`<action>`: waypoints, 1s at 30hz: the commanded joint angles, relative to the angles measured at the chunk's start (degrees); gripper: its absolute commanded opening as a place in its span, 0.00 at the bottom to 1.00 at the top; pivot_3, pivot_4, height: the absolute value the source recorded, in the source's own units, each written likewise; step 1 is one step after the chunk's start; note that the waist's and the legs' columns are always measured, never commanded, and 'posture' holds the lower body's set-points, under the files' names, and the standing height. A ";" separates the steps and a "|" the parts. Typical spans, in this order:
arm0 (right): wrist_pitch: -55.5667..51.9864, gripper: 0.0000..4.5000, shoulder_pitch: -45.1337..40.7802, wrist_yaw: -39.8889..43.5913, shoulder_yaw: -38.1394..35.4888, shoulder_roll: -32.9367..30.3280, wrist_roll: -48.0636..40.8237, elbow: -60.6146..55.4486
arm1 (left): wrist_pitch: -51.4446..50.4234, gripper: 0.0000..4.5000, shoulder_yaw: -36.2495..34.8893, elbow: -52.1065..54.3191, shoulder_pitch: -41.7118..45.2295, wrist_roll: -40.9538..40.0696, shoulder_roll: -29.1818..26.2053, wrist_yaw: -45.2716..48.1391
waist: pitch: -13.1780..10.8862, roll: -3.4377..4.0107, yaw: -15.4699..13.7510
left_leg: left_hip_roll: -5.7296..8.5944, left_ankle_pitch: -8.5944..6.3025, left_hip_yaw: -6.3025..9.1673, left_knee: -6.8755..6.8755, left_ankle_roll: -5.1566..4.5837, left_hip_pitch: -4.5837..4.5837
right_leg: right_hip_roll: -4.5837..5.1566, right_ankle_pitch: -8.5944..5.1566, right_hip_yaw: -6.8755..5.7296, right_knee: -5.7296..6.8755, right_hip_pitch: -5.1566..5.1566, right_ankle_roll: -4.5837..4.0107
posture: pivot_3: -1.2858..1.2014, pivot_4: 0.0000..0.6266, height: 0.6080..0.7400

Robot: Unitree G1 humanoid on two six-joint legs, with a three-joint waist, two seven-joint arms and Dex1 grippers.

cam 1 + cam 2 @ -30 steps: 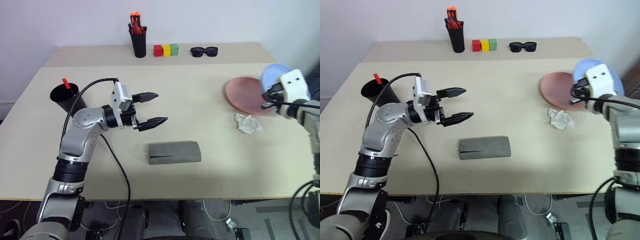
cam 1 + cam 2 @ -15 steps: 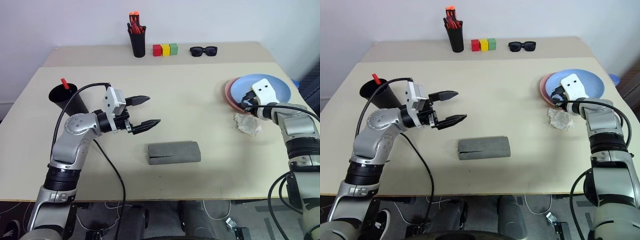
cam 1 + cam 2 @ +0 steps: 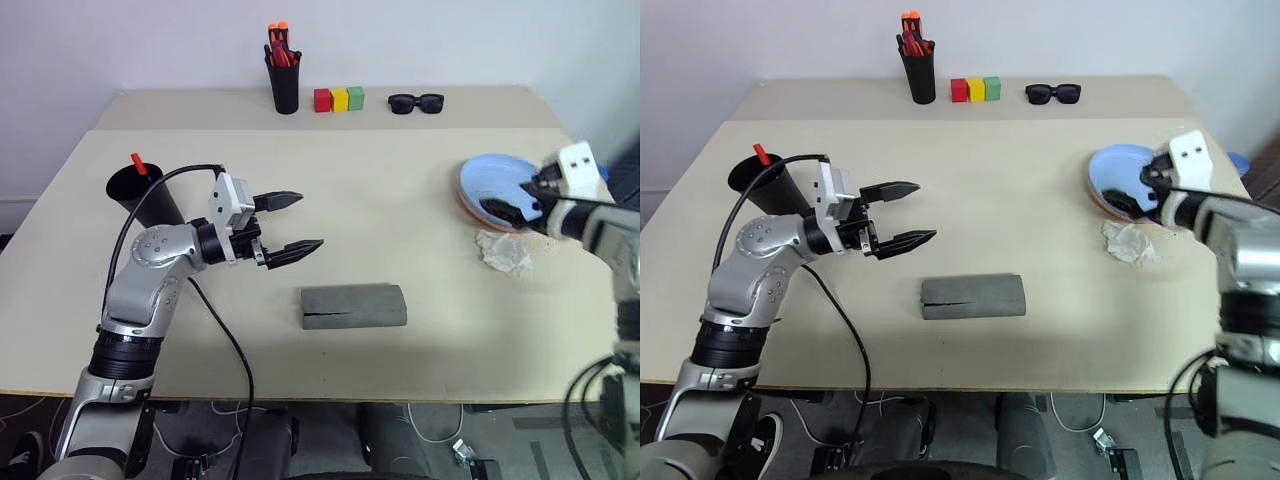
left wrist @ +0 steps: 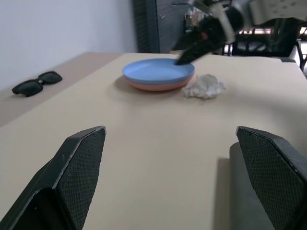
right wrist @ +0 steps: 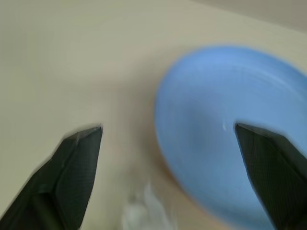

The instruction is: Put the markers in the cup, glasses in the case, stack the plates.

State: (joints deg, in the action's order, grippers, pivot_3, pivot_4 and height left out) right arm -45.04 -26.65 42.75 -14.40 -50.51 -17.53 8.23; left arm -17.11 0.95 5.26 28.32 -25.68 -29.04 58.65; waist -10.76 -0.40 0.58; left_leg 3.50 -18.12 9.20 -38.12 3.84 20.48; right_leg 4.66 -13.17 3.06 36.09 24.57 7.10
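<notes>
Your right gripper (image 3: 1140, 190) is spread wide with nothing in it, its black fingers (image 3: 497, 207) hanging over the near rim of the blue plate (image 3: 495, 176). That plate sits on top of the pink plate (image 4: 156, 86), whose edge peeks out underneath, so the stack is done. A crumpled tissue (image 3: 504, 251) lies just beside the plates on the side nearer you.

Your left gripper (image 3: 292, 222) is also wide open and empty, pointing level toward the right over bare table (image 3: 400, 150), well apart from everything. The grey case (image 3: 353, 306) lies closed, nearer you and a bit right of that gripper. The glasses are not inside; they lie on the far strip.

The cup (image 3: 140, 190) stands on the left side behind your left arm, with a red-tipped marker (image 3: 138, 164) sticking up out of it. A second marker can't be made out.

On the far strip: pen holder (image 3: 284, 85) with orange and red pens, three blocks (image 3: 339, 99) red, yellow, green in a row, and dark sunglasses (image 3: 415, 102) to their right.
</notes>
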 commanded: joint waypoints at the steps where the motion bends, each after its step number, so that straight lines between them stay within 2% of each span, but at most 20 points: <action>1: -3.55 0.99 4.19 -0.16 -3.76 -1.95 -2.04 -6.82 | 1.34 1.00 -0.09 0.45 0.89 -0.64 0.28 0.88 | 0.01 0.01 0.47 | -0.01 0.00 -0.07 0.00 0.00 -0.05 | -0.01 0.01 0.05 0.02 -0.01 0.02 | 0.52 0.24 1.00; 7: -0.71 0.99 8.05 -2.54 -2.14 -0.59 0.01 -6.81 | 1.94 1.00 0.60 0.01 1.40 -0.03 0.87 1.54 | 0.01 0.01 0.54 | -0.06 0.01 -0.15 -0.02 0.00 -0.13 | -0.07 0.02 0.10 0.07 -0.03 0.02 | 0.52 0.24 1.00; 16: 3.52 0.99 3.81 -3.87 2.01 2.87 1.76 2.79 | 2.15 1.00 -0.05 0.71 0.59 0.47 -0.42 1.34 | 0.00 0.01 0.33 | -0.05 0.01 -0.15 -0.02 0.00 -0.10 | -0.05 0.02 0.10 0.02 -0.03 0.02 | 0.52 0.24 1.00; 17: 3.90 0.88 3.42 -3.97 2.59 2.99 2.09 3.72 | 2.06 1.00 -0.20 1.04 0.30 0.43 -0.64 1.21 | 0.00 0.01 0.33 | -0.05 0.01 -0.15 -0.02 0.00 -0.10 | -0.04 0.02 0.10 0.02 -0.03 0.02 | 0.52 0.24 1.00; 18: 4.25 0.82 3.05 -4.12 2.91 3.08 2.37 4.59 | 1.97 1.00 -0.30 1.31 0.08 0.36 -0.79 1.10 | 0.00 0.01 0.35 | -0.05 0.01 -0.14 -0.02 0.00 -0.10 | -0.04 0.02 0.10 0.02 -0.03 0.02 | 0.52 0.24 1.00; 19: 4.53 0.73 2.77 -4.19 3.13 3.12 2.53 5.23 | 1.92 1.00 -0.35 1.49 -0.06 0.28 -0.91 1.02 | 0.00 0.01 0.37 | -0.04 0.01 -0.15 -0.02 0.00 -0.10 | -0.04 0.02 0.10 0.02 -0.03 0.02 | 0.52 0.24 1.00; 25: 3.65 0.05 3.06 -1.74 2.07 1.75 0.32 2.29 | 2.20 1.00 -0.50 1.49 -0.86 0.33 -0.94 0.58 | 0.00 0.01 0.34 | -0.05 0.01 -0.14 -0.02 0.00 -0.10 | -0.04 0.02 0.09 0.02 -0.03 0.02 | 0.52 0.24 1.00; 26: 3.04 0.02 3.55 -0.26 1.11 1.28 -1.18 0.34 | 2.26 1.00 -0.55 1.37 -0.89 0.29 -0.84 0.51 | 0.00 0.01 0.34 | -0.05 0.01 -0.14 -0.02 0.00 -0.10 | -0.04 0.02 0.09 0.02 -0.03 0.02 | 0.52 0.24 1.00; 30: 0.49 0.02 4.91 4.97 -1.22 -1.59 -5.78 -6.28 | 2.87 1.00 -0.58 0.60 -0.90 0.32 -0.58 0.66 | -0.01 0.02 0.24 | -0.05 0.00 -0.13 -0.01 0.00 -0.08 | -0.04 0.02 0.09 0.01 -0.03 0.02 | 0.52 0.24 1.00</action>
State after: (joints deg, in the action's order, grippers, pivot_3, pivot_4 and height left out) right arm -43.66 -21.07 45.61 -12.49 -50.07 -20.87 5.85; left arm -15.49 1.32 4.80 27.30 -25.14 -29.37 59.47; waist -10.76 -0.38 0.82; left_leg 3.45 -18.12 9.07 -38.14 3.83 20.39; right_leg 4.62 -13.15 3.15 36.10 24.54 7.12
